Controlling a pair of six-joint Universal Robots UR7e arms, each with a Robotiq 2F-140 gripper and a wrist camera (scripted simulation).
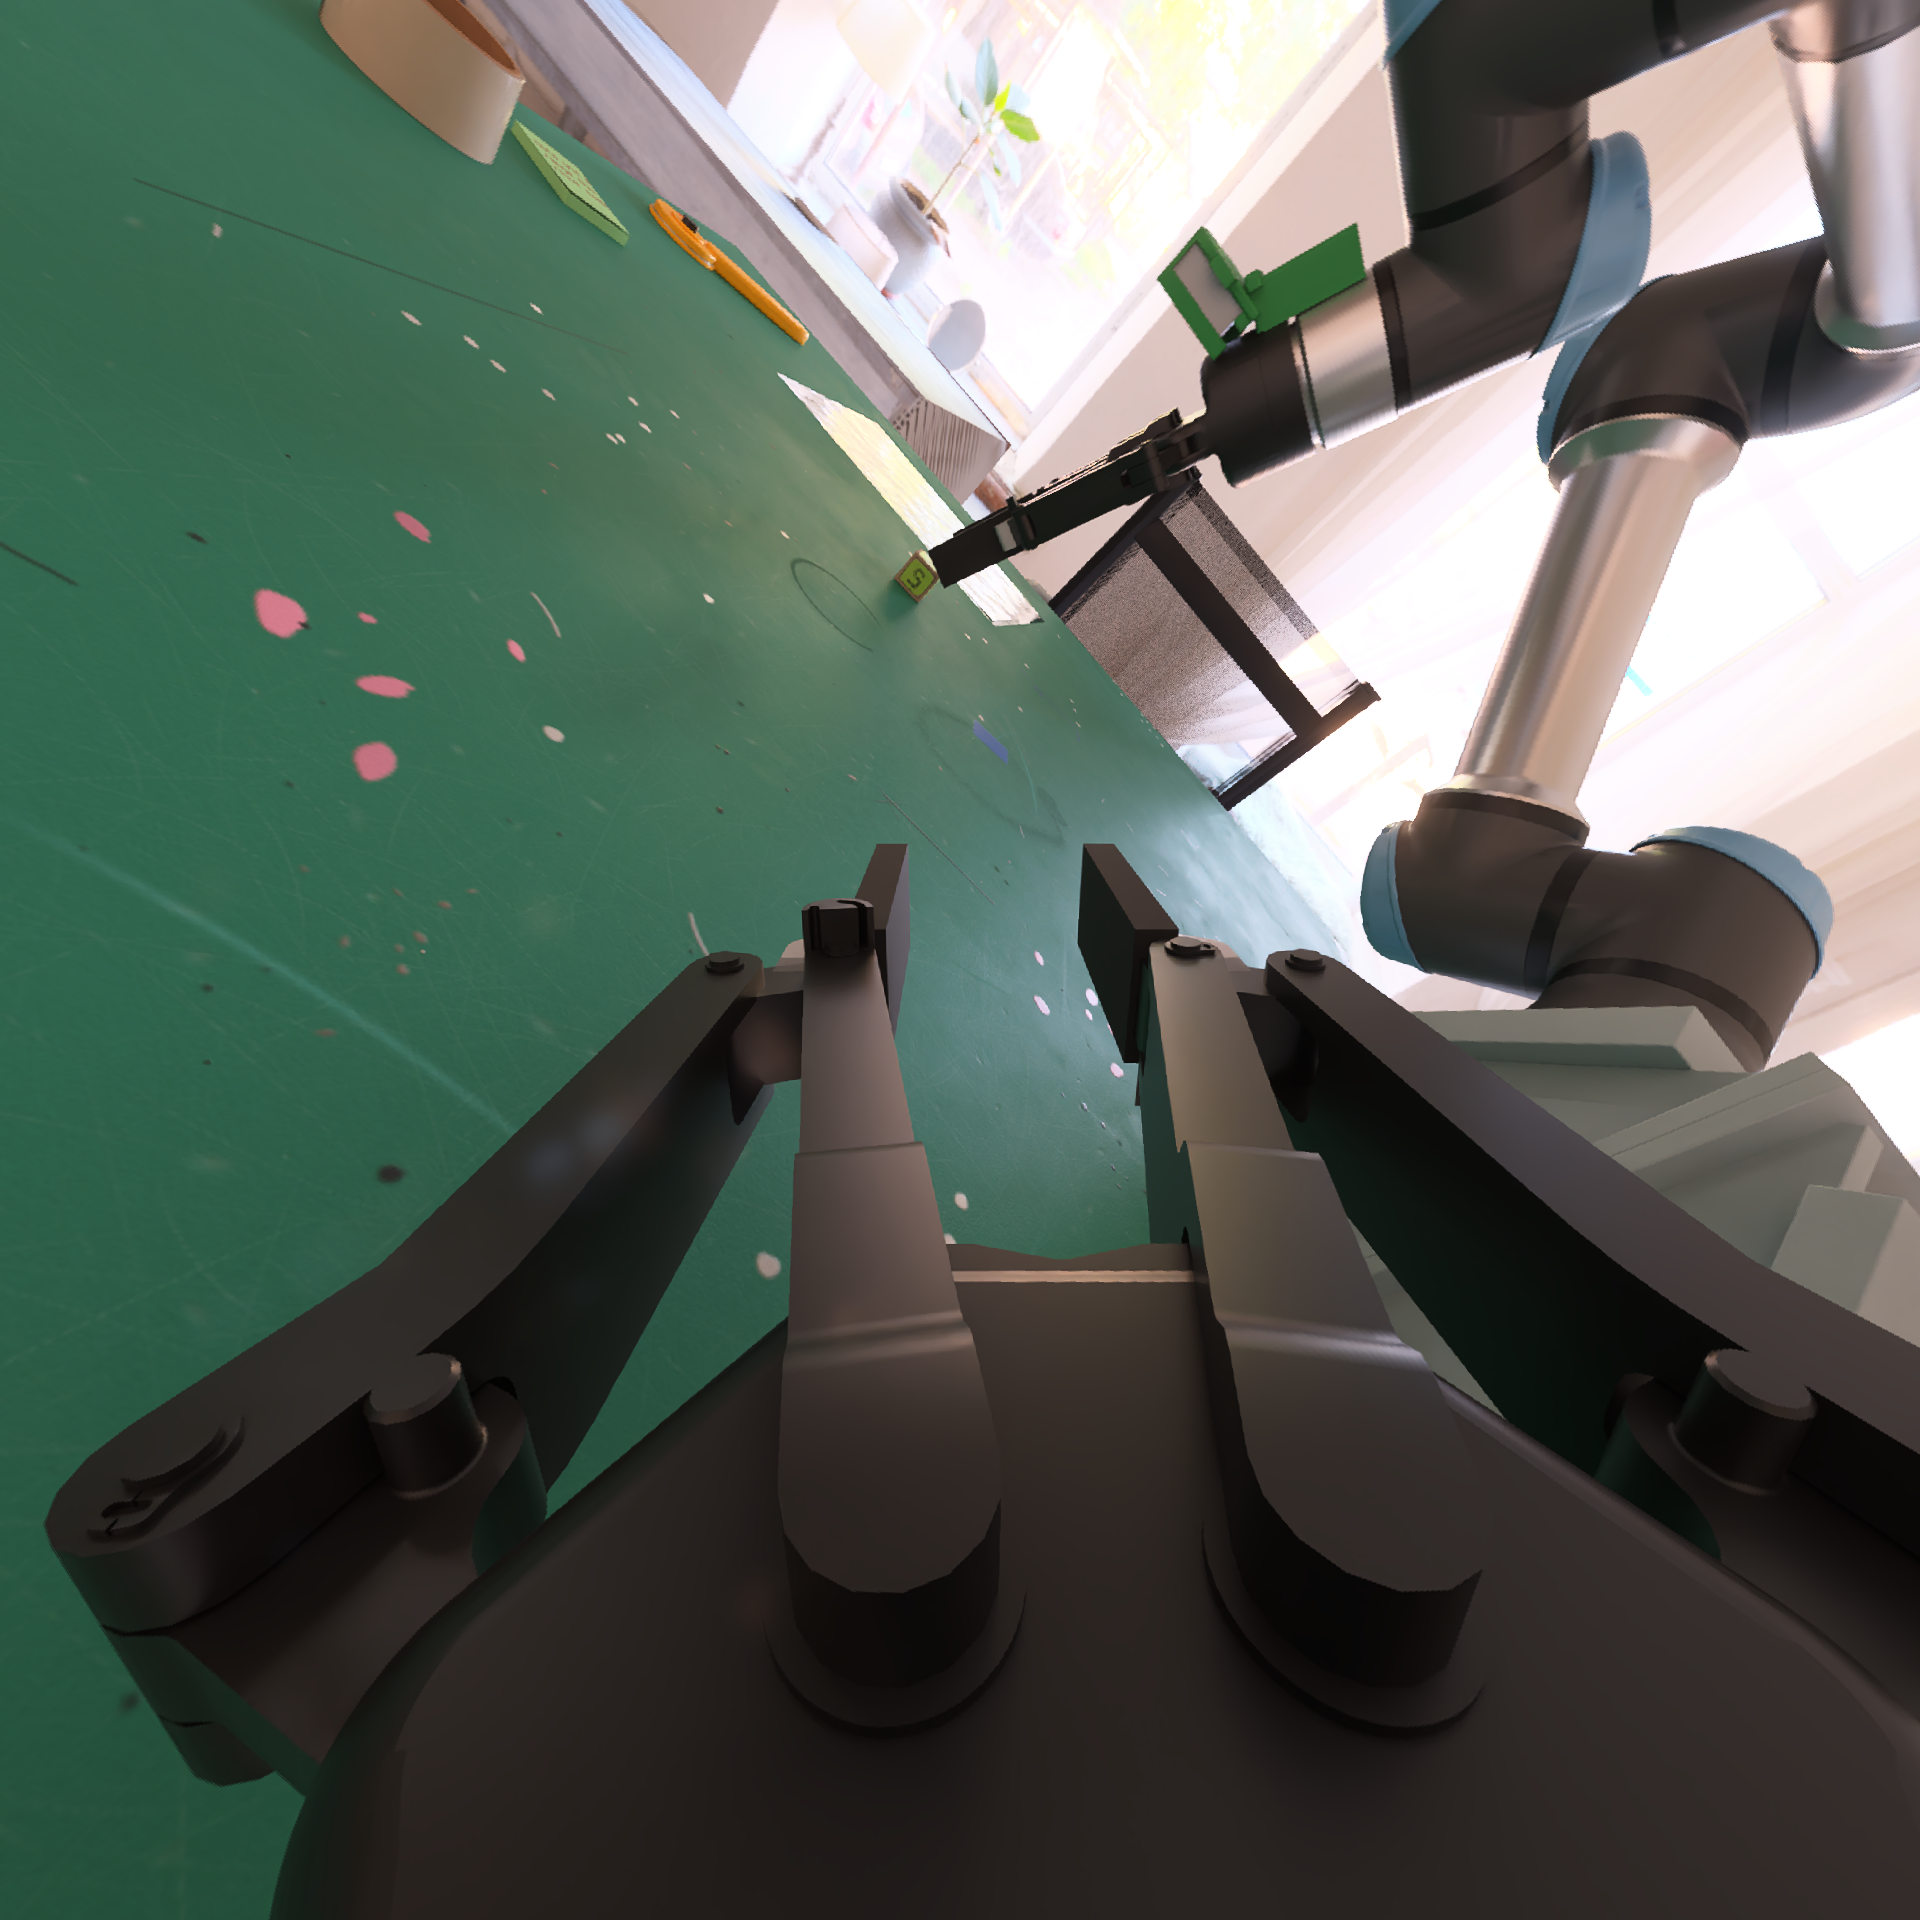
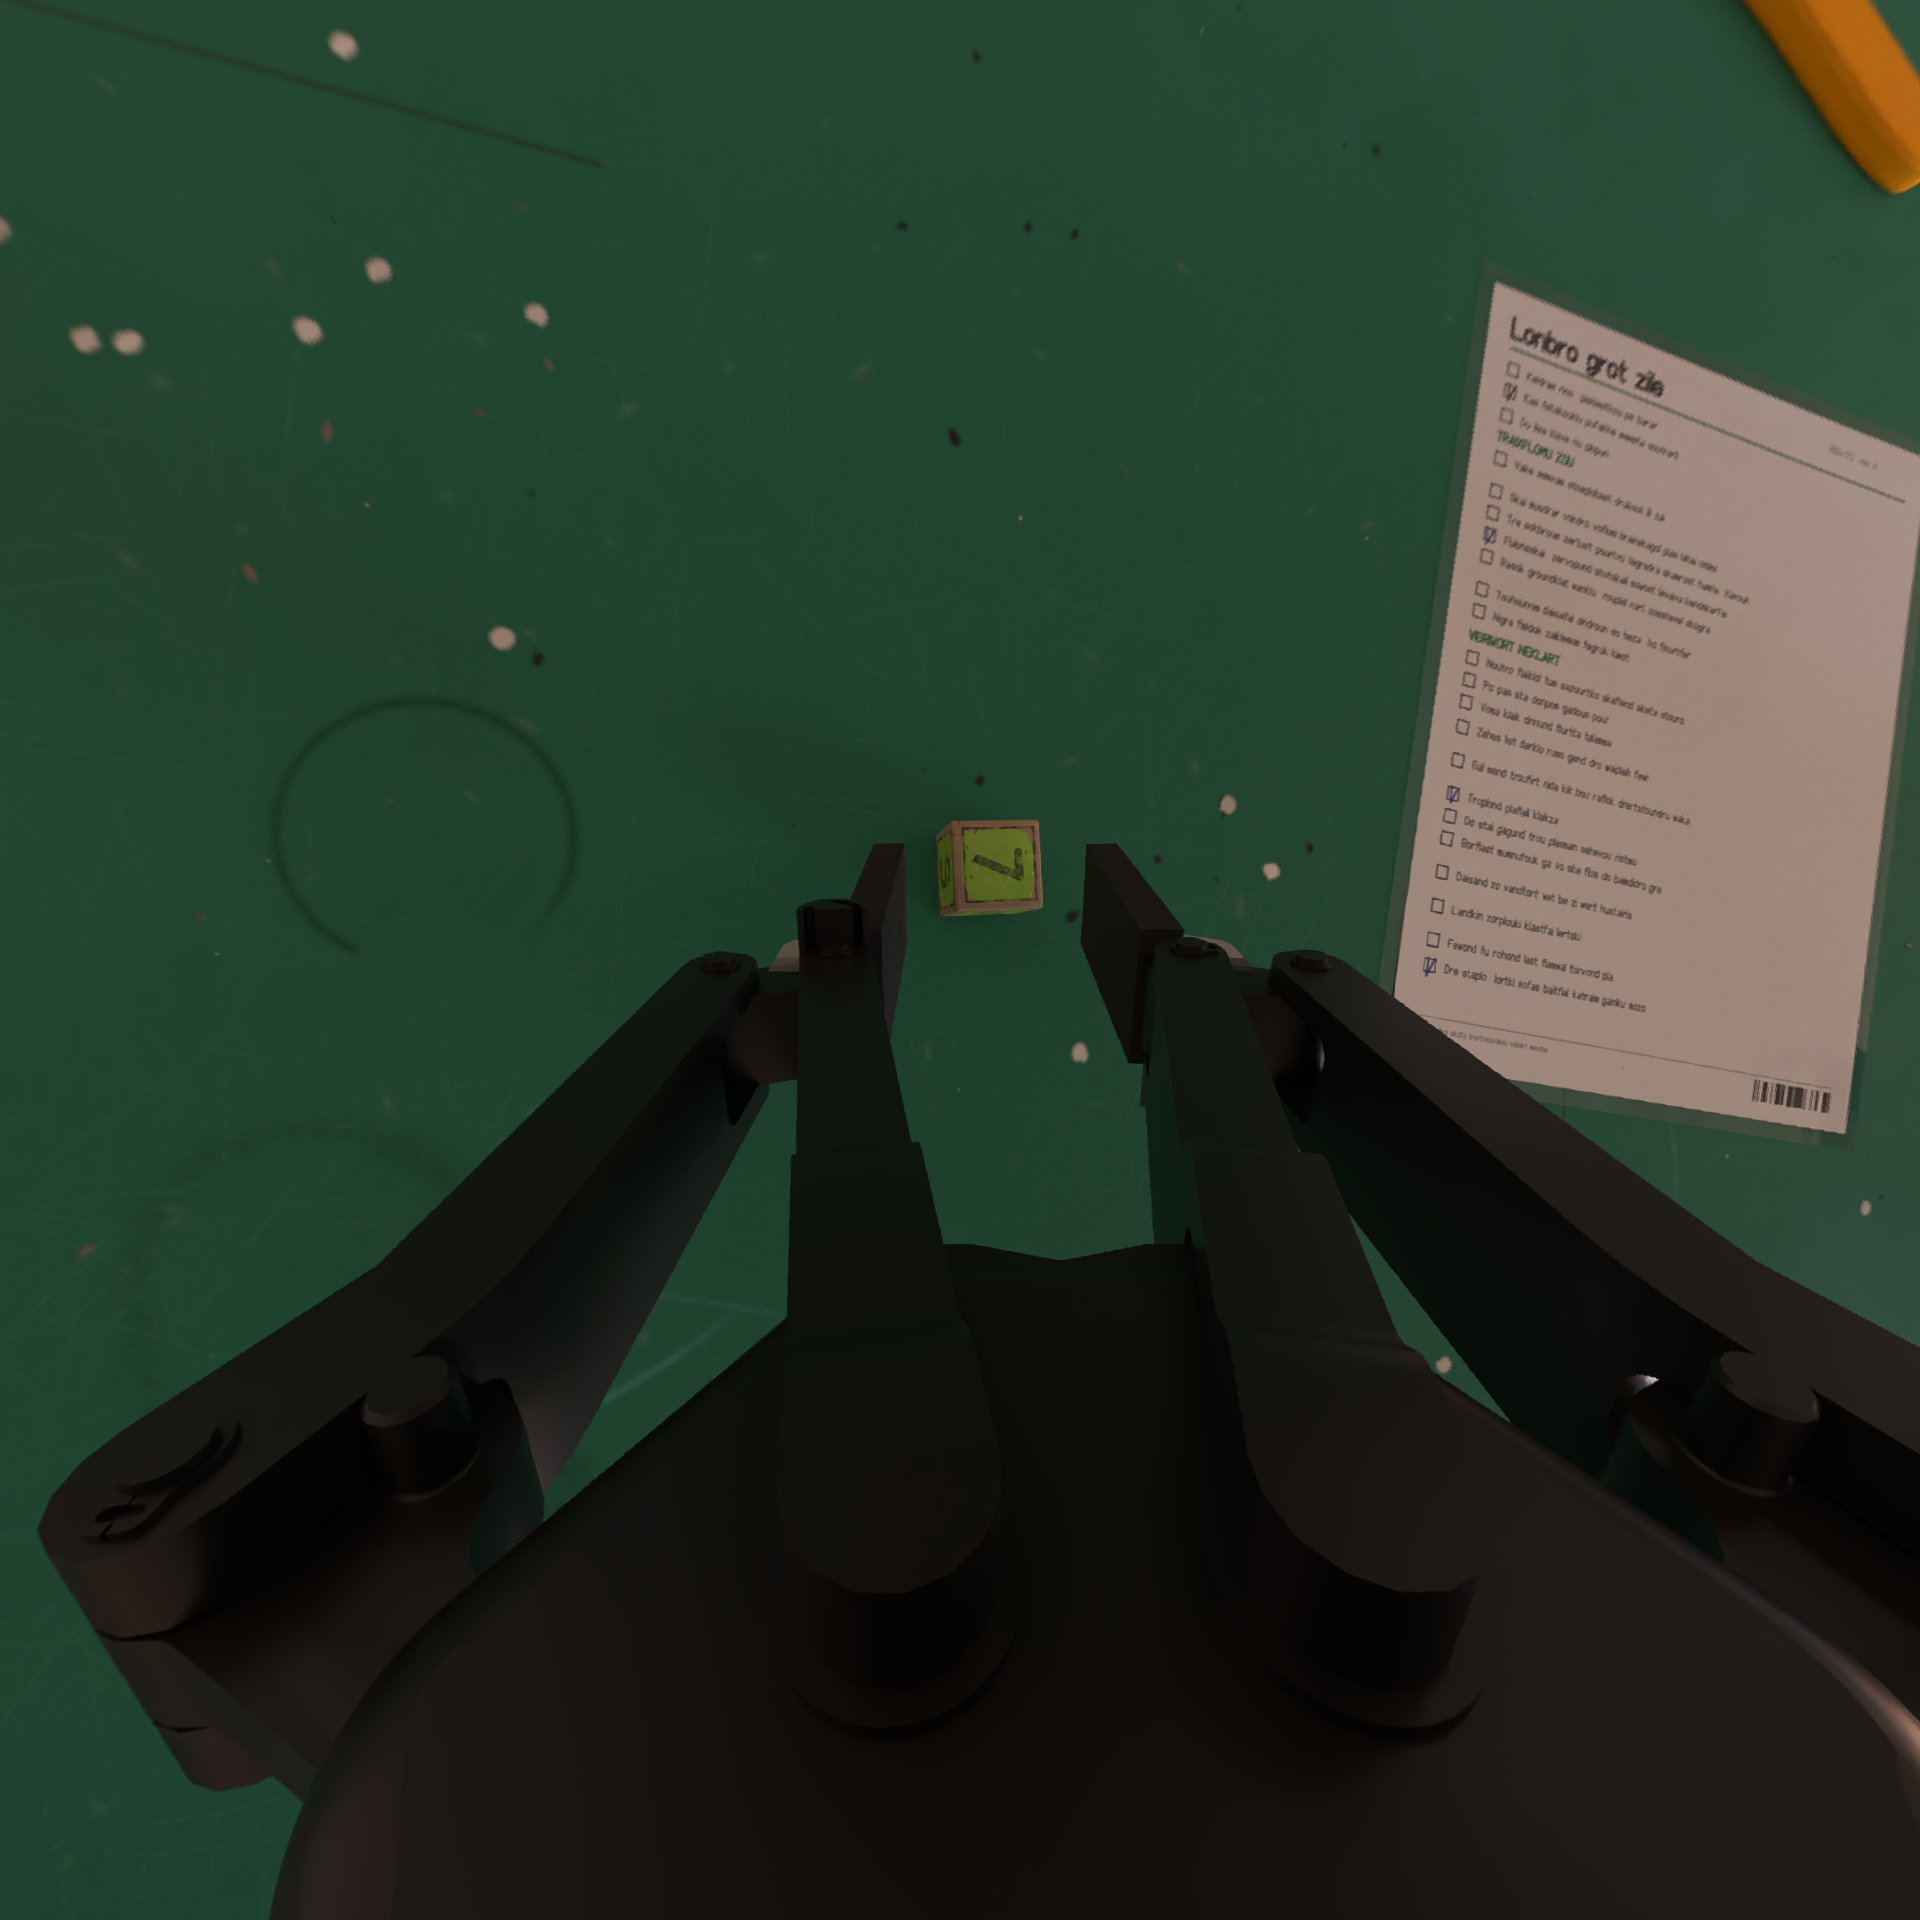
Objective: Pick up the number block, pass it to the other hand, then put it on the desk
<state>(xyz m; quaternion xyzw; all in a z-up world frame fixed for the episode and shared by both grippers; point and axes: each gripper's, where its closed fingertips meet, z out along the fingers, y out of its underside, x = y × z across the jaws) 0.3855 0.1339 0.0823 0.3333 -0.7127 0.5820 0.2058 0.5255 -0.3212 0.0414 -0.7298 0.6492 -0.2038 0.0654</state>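
The number block is a small cube with lime-green faces and pale edges, resting on the green desk. My right gripper is open and hangs above the block, with one finger on each side of it and not touching. In the left wrist view the block sits far off, with the right gripper just above and beside it. My left gripper is open and empty, low over the desk, far from the block.
A printed checklist sheet lies right of the block. An orange tool lies at the far right, also in the left wrist view. A tape roll and a green pad lie far off. The right arm stands over the desk's edge.
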